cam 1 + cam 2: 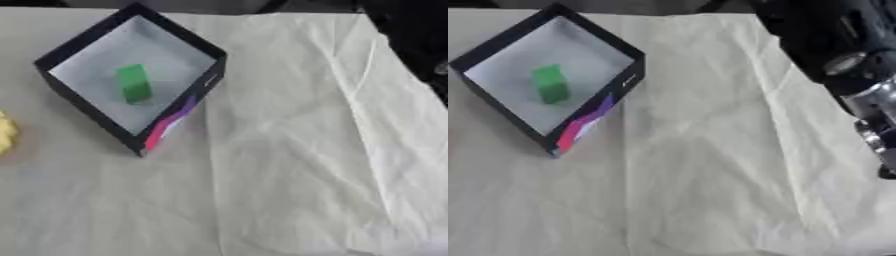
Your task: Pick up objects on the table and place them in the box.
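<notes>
Spread across the whole view: a table (289, 190) draped in creased white cloth. Standing upper left: a black-walled box (208, 50), turned cornerwise. Looming at the right edge: the right arm (846, 55), hand hidden, fingers impossible to judge; left hand nowhere in view. Lying inside the box: a green block (133, 84). Waiting outside at the far left edge: a yellow object (5, 134). Likely hazards: snagging loose cloth, nudging the box while reaching across.
</notes>
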`<move>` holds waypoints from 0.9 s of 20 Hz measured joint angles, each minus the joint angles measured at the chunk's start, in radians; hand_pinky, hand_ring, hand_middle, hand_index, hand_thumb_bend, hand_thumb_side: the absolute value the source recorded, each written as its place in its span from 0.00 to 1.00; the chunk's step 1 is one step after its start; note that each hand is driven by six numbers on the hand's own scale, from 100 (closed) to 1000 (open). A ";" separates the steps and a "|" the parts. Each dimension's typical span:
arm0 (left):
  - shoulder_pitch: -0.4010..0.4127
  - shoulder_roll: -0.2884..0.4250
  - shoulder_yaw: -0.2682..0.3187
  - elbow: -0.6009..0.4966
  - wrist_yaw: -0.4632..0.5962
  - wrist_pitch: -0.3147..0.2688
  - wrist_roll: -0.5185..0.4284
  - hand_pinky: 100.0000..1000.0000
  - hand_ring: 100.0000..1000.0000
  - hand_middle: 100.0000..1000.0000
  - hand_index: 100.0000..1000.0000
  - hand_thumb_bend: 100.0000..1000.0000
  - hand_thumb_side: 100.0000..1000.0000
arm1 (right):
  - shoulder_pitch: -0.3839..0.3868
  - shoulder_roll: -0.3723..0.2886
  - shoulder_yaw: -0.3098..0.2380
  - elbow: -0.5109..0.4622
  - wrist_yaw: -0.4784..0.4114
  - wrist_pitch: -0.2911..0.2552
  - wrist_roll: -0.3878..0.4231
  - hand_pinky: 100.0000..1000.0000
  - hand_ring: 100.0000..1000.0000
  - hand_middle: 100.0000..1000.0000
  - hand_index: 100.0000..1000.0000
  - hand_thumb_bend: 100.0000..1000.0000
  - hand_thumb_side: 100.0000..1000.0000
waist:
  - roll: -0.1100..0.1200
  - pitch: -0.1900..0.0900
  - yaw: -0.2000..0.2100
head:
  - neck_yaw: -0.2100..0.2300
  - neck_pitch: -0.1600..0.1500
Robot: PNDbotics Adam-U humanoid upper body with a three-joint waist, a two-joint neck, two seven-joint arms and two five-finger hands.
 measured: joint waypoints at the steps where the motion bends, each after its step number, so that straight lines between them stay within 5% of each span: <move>1: -0.001 0.000 -0.001 -0.001 0.000 0.000 -0.001 0.82 0.78 0.75 0.82 0.00 0.76 | -0.011 0.019 0.004 0.033 0.020 -0.024 -0.001 0.82 0.58 0.46 0.62 0.11 0.29 | 0.000 0.000 0.003 | -0.004 0.000; 8: -0.014 0.010 -0.007 -0.003 -0.004 0.003 -0.006 0.82 0.78 0.75 0.82 0.00 0.76 | -0.056 0.103 0.049 0.182 0.129 -0.194 0.047 0.81 0.61 0.48 0.62 0.15 0.42 | -0.020 0.002 0.025 | -0.027 0.000; 18: -0.028 0.017 -0.021 -0.008 -0.004 0.007 -0.019 0.82 0.78 0.75 0.82 0.00 0.76 | -0.056 0.241 0.069 0.341 0.282 -0.323 0.094 0.81 0.61 0.48 0.62 0.11 0.40 | -0.024 0.007 0.048 | -0.050 0.000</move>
